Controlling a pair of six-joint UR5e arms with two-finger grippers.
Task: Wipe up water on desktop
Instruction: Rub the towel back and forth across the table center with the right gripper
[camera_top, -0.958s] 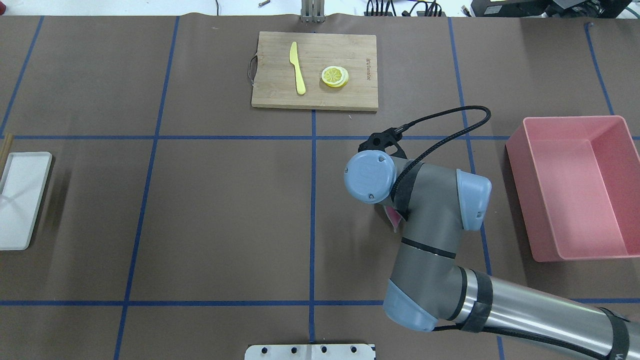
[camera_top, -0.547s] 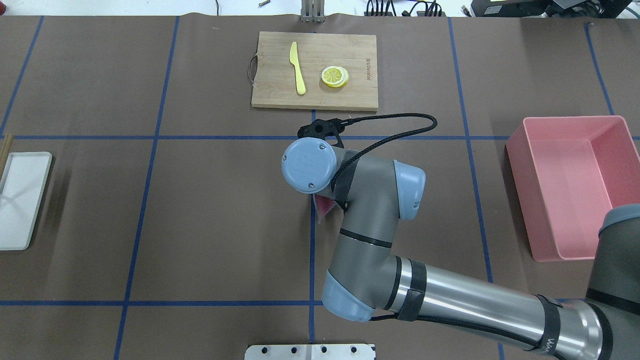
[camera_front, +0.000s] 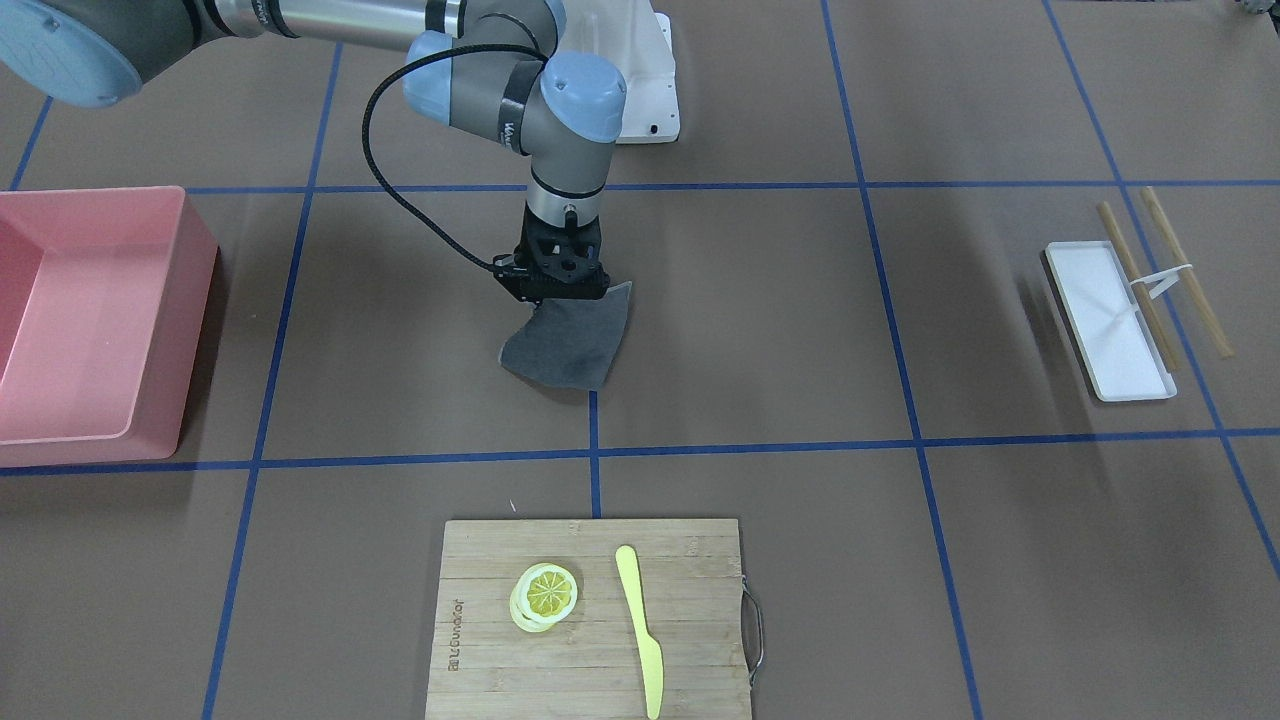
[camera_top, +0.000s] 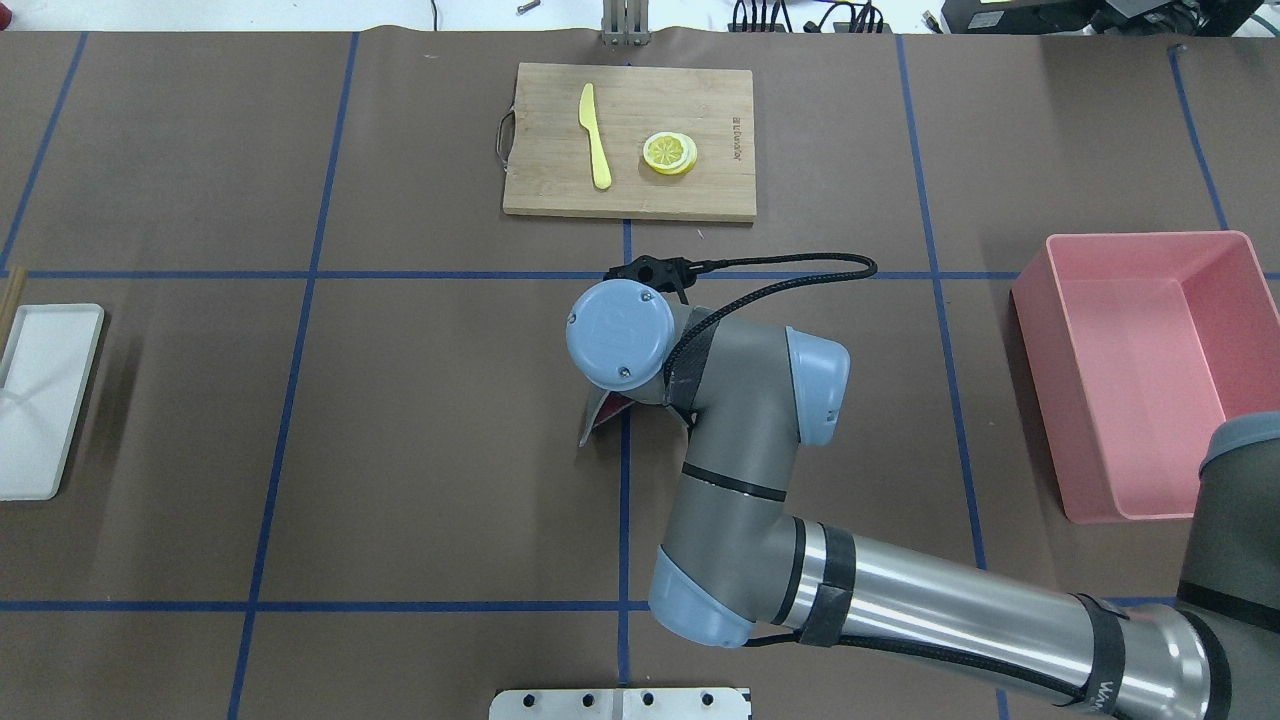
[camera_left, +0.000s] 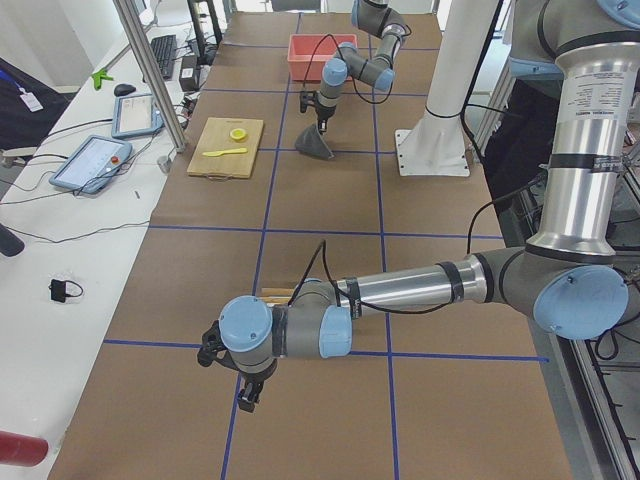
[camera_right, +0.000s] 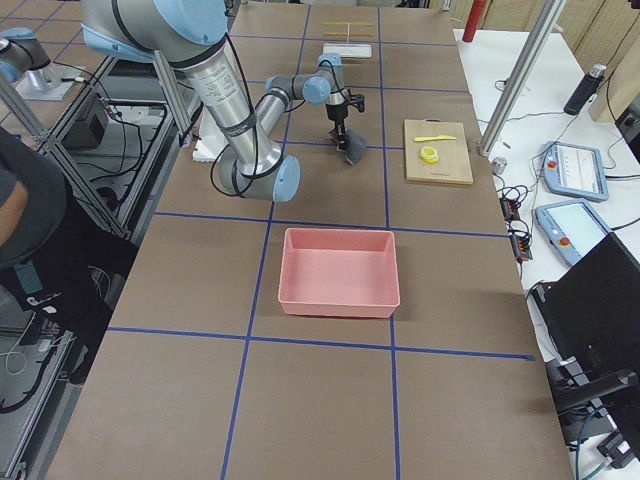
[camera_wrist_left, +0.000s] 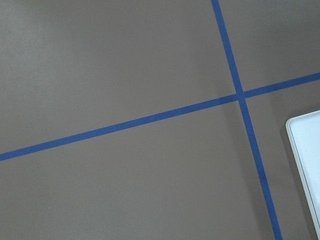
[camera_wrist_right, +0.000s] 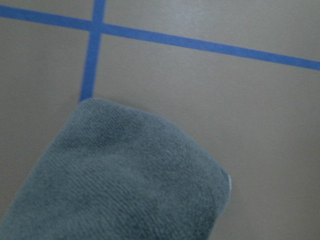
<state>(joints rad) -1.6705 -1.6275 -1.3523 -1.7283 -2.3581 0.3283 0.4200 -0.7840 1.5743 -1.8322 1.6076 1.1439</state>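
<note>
The brown surface (camera_front: 900, 300), gridded with blue tape, lies under everything; no water shows on it in any view. The right tool (camera_front: 560, 288) stands upright by the middle tape crossing, clenched on a grey cloth (camera_front: 572, 342). The cloth's top edge is pinched, and its lower part drapes onto the surface just beneath the tool, on the cutting board (camera_front: 690, 600) side. A good wipe probably calls for pressing lower to flatten more cloth, then overlapping strokes. The left tool (camera_left: 246, 393) hovers well apart; whether it is released or clenched cannot be told.
</note>
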